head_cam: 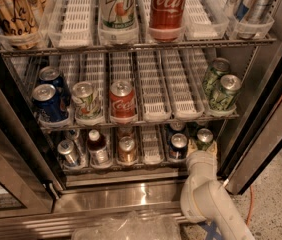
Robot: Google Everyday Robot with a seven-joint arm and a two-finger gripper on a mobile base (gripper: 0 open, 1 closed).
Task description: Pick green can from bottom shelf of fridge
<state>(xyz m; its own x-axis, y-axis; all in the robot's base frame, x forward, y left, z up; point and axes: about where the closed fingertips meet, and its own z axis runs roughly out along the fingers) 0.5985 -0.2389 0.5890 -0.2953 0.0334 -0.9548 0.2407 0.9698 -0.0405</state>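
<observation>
The green can (204,135) stands upright, long axis vertical, silver top up, in the bottom shelf's (151,147) rightmost lane, between the gripper's fingers; its grip cannot be told.

The floor (281,194) on the right is pale with lots of little dark specks. A thin orange cord (251,207) lies on it, close to a dark door frame (268,129). Low in the middle sits some crinkly clear plastic (126,227), just in front of a shiny metal step (116,195). The light is warm and a bit dim. The gripper (203,145) is at the right end of the bottom shelf (151,146).
</observation>
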